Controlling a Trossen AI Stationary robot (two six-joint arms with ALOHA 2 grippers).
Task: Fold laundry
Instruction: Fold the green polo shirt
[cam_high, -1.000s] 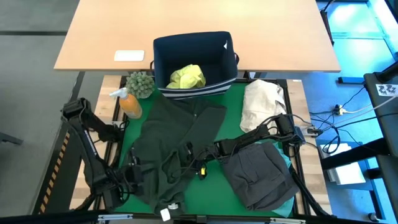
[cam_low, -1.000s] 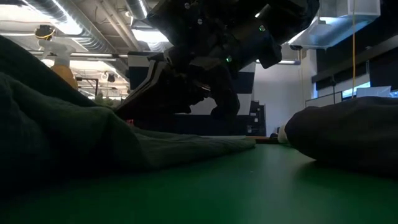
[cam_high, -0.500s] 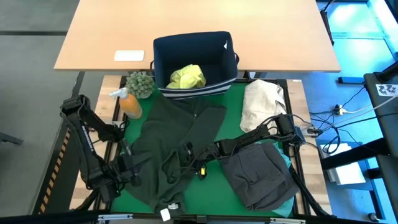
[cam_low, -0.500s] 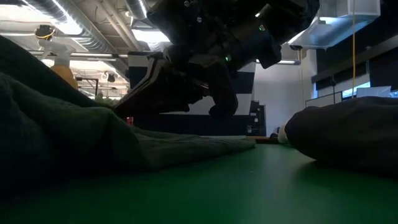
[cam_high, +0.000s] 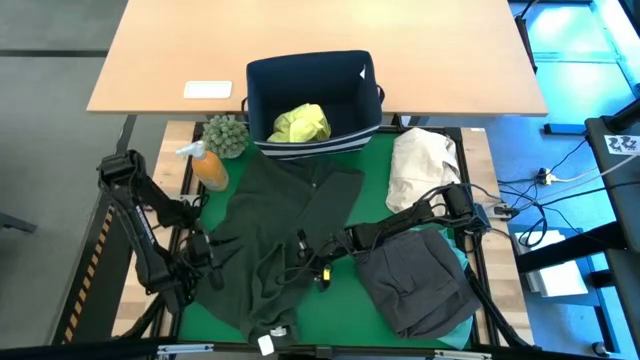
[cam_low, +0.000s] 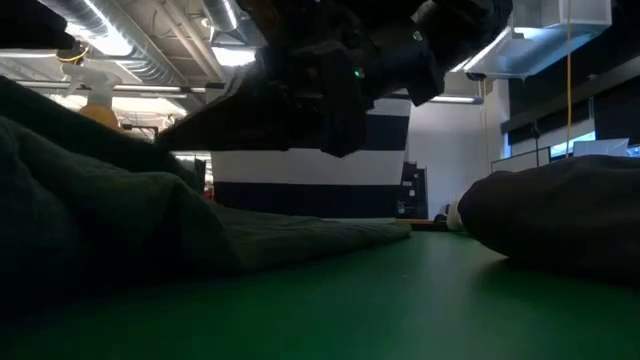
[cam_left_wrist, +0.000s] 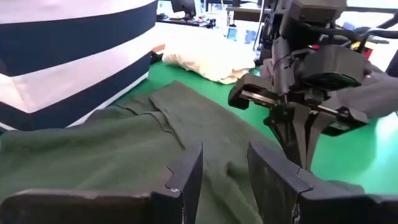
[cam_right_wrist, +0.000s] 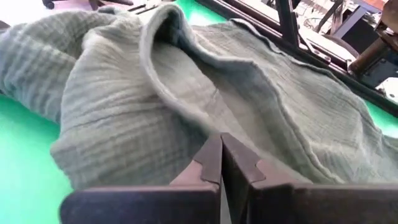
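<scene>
Landmark: dark olive garment, spread rumpled across the green mat, centre-left.

Nearest, at garment's near-left edge: left gripper, fingers parted narrowly over the cloth, nothing visibly held.

At garment's near-right edge: right gripper, fingers pressed together, tips above the folds; grip on cloth not evident.

Right of garment: charcoal grey garment, folded, turquoise edge beneath.

Behind the charcoal garment: cream bundle.

Far side of garment: navy bin touching garment's far edge, yellow-green shirt inside.

Far-left: orange bottle, small plant.
</scene>
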